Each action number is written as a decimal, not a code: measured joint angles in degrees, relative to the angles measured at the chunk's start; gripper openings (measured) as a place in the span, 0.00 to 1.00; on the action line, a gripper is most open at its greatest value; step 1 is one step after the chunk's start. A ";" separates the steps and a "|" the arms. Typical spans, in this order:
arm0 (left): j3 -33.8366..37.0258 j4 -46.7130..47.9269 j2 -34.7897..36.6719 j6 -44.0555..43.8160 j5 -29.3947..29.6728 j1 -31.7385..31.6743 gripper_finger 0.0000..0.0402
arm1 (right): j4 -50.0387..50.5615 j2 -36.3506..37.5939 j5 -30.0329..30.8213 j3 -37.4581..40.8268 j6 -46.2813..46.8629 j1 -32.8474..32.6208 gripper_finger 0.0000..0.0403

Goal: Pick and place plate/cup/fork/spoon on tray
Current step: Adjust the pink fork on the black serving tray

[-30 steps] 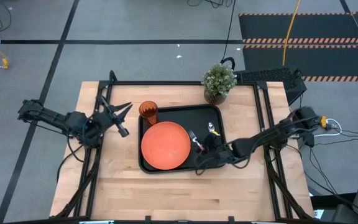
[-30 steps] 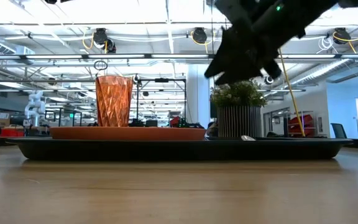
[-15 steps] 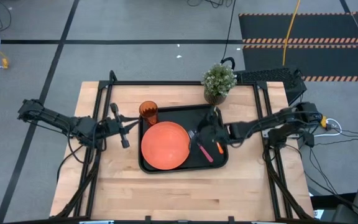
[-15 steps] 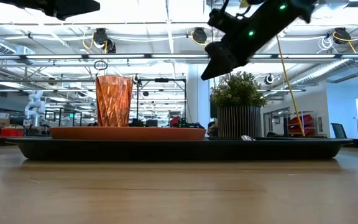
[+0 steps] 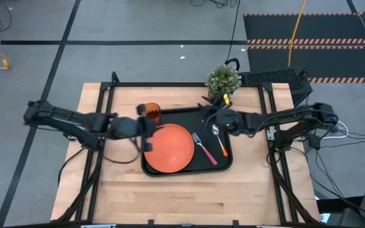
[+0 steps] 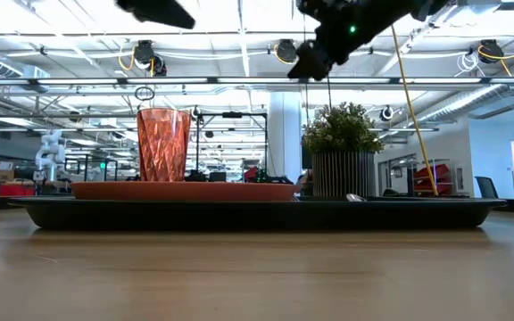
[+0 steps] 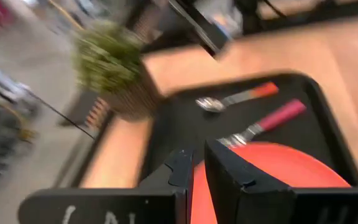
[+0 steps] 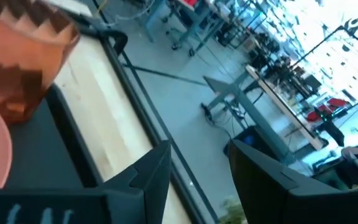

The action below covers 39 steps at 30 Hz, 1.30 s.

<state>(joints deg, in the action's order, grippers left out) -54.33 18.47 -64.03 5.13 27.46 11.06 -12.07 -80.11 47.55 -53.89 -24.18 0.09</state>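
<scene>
Fingers of the left gripper (image 5: 146, 126) sit almost together over the big black rectangular tray (image 5: 224, 163), at its 9 o'clock edge. One flat round orange plate (image 5: 168, 147) lies just beside them. One pink-handled metal fork (image 5: 203, 147) and one orange-handled metal spoon (image 5: 219, 141) lie side by side, handles toward 5 o'clock. Farther off, one see-through amber plastic cup (image 5: 151, 113) stands upright. The right gripper (image 5: 211, 114) hangs spread open at 12 o'clock above the spoon, holding nothing.

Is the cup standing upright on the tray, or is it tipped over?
Upright: the cup stands straight, open end up, on the tray beside the plate.
</scene>
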 joint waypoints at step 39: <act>-29.50 14.89 -46.73 -1.67 -61.38 -26.45 0.10 | 30.72 17.30 -10.18 -0.02 9.39 -1.20 0.39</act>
<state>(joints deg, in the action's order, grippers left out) -83.83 33.36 -110.75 3.47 -33.92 -15.40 18.65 -62.81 37.36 -53.91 -14.79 -1.10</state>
